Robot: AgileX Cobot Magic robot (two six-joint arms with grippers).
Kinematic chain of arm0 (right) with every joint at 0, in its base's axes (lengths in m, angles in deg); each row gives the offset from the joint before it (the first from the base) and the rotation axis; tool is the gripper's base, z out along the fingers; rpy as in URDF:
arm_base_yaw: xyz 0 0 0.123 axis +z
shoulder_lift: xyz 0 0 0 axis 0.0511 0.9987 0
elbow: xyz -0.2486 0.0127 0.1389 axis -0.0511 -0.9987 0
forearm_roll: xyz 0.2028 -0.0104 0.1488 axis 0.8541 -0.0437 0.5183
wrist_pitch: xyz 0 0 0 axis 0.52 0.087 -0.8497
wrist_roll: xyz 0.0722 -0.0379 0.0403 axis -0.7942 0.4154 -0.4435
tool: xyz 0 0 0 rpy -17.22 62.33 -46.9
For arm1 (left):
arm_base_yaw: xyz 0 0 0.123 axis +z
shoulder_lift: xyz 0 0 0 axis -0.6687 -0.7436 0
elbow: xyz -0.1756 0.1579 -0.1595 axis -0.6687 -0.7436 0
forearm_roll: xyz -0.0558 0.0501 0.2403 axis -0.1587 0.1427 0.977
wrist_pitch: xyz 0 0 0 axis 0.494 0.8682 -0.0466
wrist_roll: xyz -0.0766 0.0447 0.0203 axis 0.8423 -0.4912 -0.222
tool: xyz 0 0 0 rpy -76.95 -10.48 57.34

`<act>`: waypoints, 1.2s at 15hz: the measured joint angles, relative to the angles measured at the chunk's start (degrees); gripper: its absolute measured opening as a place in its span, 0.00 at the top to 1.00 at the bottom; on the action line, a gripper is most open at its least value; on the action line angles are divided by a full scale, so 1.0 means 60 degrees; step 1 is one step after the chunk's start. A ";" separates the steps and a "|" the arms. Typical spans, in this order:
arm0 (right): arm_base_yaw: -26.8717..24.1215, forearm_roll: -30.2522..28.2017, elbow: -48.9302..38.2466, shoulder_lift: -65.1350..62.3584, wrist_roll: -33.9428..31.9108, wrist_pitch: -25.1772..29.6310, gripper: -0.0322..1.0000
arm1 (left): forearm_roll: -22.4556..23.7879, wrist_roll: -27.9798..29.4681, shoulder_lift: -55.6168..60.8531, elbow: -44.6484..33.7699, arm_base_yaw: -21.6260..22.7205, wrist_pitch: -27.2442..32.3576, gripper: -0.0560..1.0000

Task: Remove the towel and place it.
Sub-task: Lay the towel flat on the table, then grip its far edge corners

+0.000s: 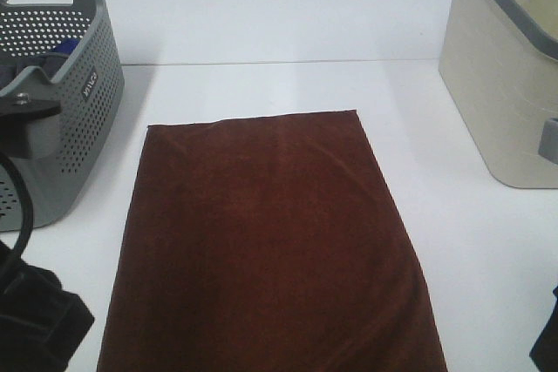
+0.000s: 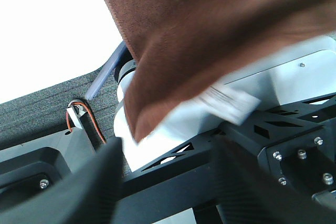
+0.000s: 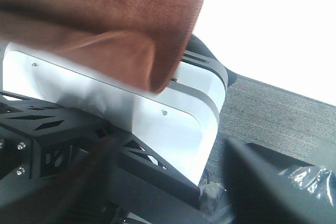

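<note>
The dark reddish-brown towel (image 1: 261, 241) lies spread flat on the white table (image 1: 453, 241), and its near end runs past the front edge. In the left wrist view a towel corner (image 2: 210, 24) with a white tag (image 2: 231, 100) hangs over the edge, below my left gripper (image 2: 168, 192). Its blurred dark fingers (image 2: 100, 182) are spread apart with nothing between them. In the right wrist view the other corner (image 3: 105, 19) hangs below my right gripper (image 3: 168, 192), which is also open and empty. Both grippers are raised above the table's front edge, apart from the towel.
A grey perforated basket (image 1: 61, 84) with a blue cloth (image 1: 63, 45) inside stands at the back left, close to the towel's left edge. A beige bin with a grey rim (image 1: 506, 84) stands at the back right. Black arm parts show at the bottom left corner (image 1: 35, 311) and the bottom right corner (image 1: 547, 337).
</note>
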 joint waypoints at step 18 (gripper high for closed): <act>0.0000 -0.1327 0.4249 0.3161 -0.0372 -0.1900 0.30 | 0.1490 -0.1509 -0.2063 0.1919 0.2712 -0.3323 0.38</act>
